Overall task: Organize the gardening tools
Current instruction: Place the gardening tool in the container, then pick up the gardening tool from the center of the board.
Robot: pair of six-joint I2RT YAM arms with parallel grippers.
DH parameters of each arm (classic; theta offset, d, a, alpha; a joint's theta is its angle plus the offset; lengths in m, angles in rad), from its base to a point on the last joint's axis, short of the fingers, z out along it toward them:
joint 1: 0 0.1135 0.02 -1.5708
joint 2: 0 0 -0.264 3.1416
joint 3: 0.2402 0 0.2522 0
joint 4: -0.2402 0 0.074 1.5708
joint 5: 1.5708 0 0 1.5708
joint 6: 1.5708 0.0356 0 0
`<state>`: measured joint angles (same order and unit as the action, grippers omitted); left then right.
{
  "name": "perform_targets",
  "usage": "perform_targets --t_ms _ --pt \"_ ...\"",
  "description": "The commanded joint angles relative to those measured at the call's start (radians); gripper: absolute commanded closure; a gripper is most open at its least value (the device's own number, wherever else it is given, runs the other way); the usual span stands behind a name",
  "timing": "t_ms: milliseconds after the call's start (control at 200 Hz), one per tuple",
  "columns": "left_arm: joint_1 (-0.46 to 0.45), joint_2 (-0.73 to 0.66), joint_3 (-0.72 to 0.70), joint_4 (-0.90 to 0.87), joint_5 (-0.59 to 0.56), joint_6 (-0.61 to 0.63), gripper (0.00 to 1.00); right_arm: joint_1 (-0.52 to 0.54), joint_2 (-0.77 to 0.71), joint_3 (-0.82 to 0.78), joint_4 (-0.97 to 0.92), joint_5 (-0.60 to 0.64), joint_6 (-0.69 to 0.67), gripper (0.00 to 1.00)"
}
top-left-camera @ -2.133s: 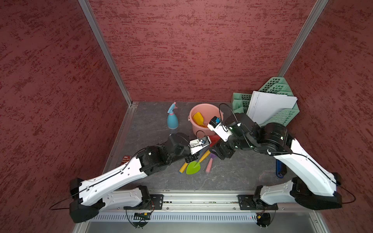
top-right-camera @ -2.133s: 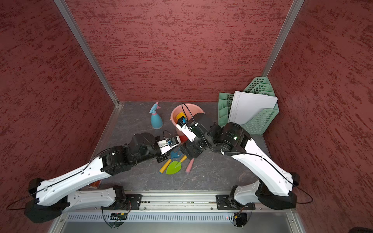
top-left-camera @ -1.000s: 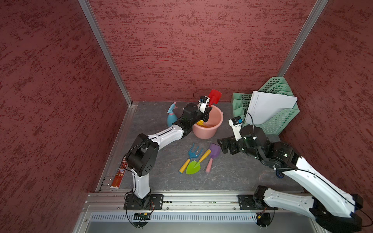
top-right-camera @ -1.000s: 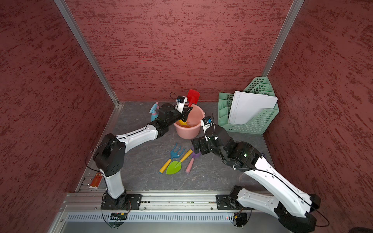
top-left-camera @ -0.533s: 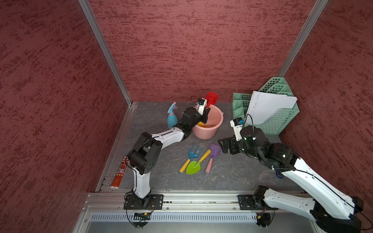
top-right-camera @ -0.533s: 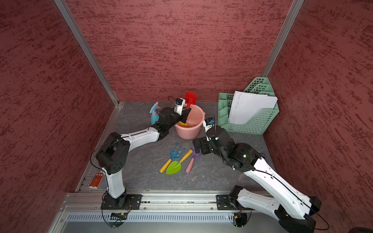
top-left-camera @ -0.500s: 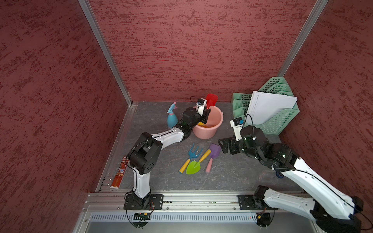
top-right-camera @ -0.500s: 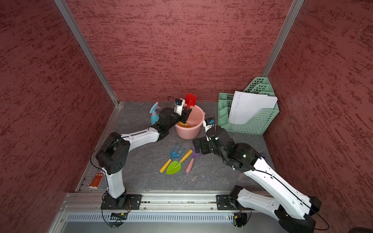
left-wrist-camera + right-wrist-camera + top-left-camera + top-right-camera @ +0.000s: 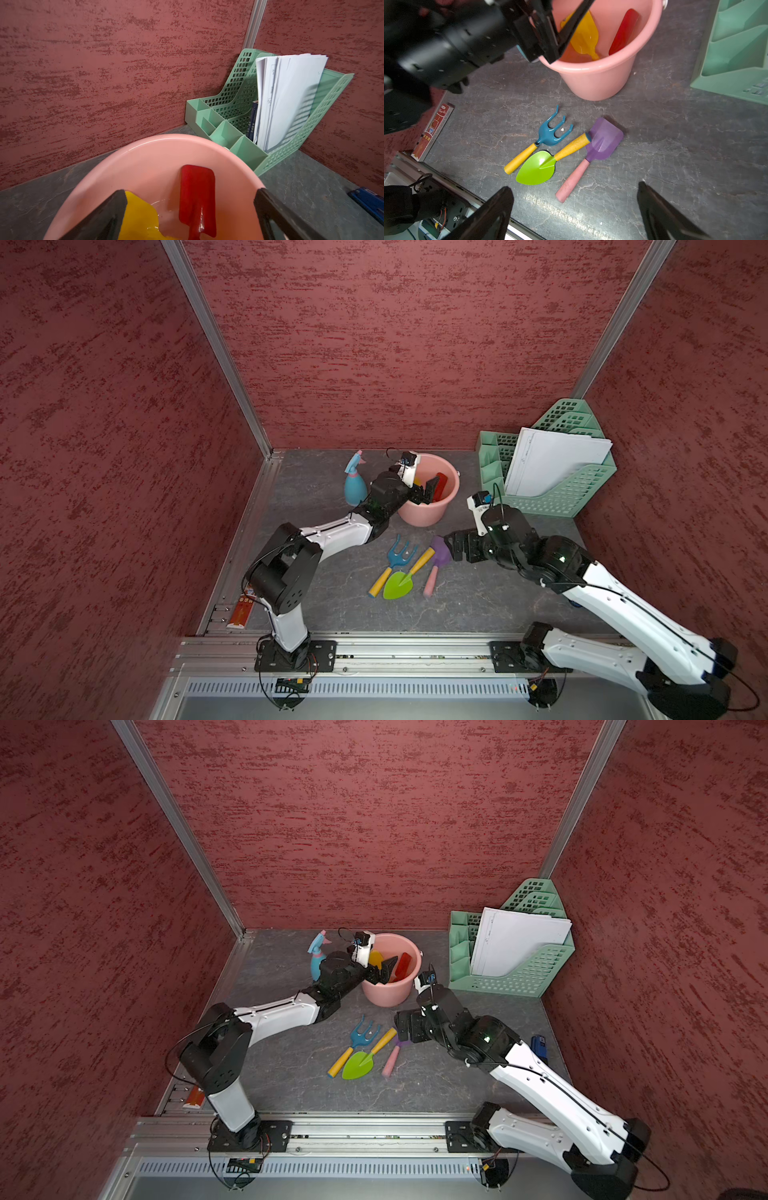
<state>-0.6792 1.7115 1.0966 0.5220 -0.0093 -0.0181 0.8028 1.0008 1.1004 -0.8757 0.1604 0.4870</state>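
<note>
My left gripper hangs open over the pink bucket, holding nothing. The red trowel leans free against the bucket's far inside wall, beside the yellow scoop. On the floor in front of the bucket lie the blue fork, the green trowel and the purple spade, side by side. My right gripper is open above the spade's pink handle, touching nothing. The blue spray bottle stands left of the bucket, partly behind my left arm.
A green mesh file rack with papers fills the back right corner. A red packet lies by the left rail. A blue item sits near the right wall. Red walls close in three sides.
My left gripper has opened and sunk lower over the bucket; the red trowel it held above the rim now rests inside. The right arm has moved lower and its gripper has opened wider.
</note>
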Motion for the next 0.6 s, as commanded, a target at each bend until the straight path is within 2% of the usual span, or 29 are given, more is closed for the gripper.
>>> perform_targets --t_ms 0,170,296,401,596 --pt "-0.062 -0.157 -0.047 -0.139 -0.077 0.079 0.00 -0.008 -0.027 -0.028 0.033 -0.025 0.046 0.01" --pt "-0.136 -0.389 -0.177 -0.421 -0.172 0.054 0.00 -0.011 -0.074 -0.066 0.022 -0.040 0.073 0.02" --pt "-0.167 -0.507 -0.211 -0.687 -0.210 -0.006 0.07 -0.011 -0.091 -0.076 0.000 -0.054 0.084 0.01" --pt "-0.184 -0.554 -0.205 -0.892 -0.221 -0.070 0.13 -0.012 -0.106 -0.077 -0.016 -0.061 0.090 0.01" --pt "-0.202 -0.552 -0.169 -1.188 -0.171 -0.201 0.17 -0.013 -0.135 -0.067 -0.054 -0.068 0.104 0.02"
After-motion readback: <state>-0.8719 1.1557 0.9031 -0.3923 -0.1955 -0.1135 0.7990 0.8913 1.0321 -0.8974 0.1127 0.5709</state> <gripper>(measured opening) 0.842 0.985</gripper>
